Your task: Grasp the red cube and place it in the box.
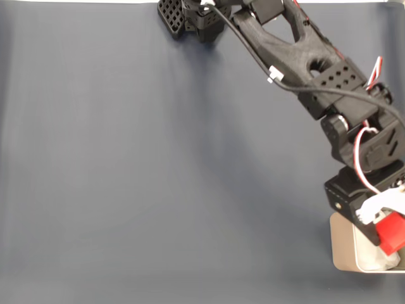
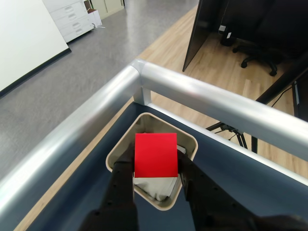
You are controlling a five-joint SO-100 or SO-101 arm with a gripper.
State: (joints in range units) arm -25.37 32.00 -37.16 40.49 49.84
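Item: black arm (image 1: 297, 54), one unit — reaching in the fixed view from its base at the top edge diagonally down to the lower right corner of the dark blue table cover (image 1: 126, 164). Red and white wires are running along its lower joints.

Item: gripper (image 2: 156, 166) — in the wrist view its two black fingers (image 2: 120, 185) are rising from the bottom edge and pinching the red cube (image 2: 155, 155) between them, one finger pressing against each side face. In the fixed view the gripper (image 1: 387, 235) is sitting at the right edge with a white part beside it.

Item: red cube, one, plain matte faces — being held in the air directly over the box (image 2: 190, 139) in the wrist view, covering much of its opening. In the fixed view the cube (image 1: 392, 231) is showing above the box's near wall; whether it is touching the lining cannot be told.

Item: box, beige-white, rounded corners, thin walls — lying at the corner of the table cover, just inside the silver metal rail (image 2: 202, 96) that is framing the table edge. In the fixed view the box (image 1: 342, 244) is partly cut off by the right edge. A white soft lining (image 2: 159, 187) is showing below the cube.

Item: surroundings, wrist view — grey carpet and wooden flooring lying beyond the rail, with an office chair (image 2: 262, 53) standing at upper right.
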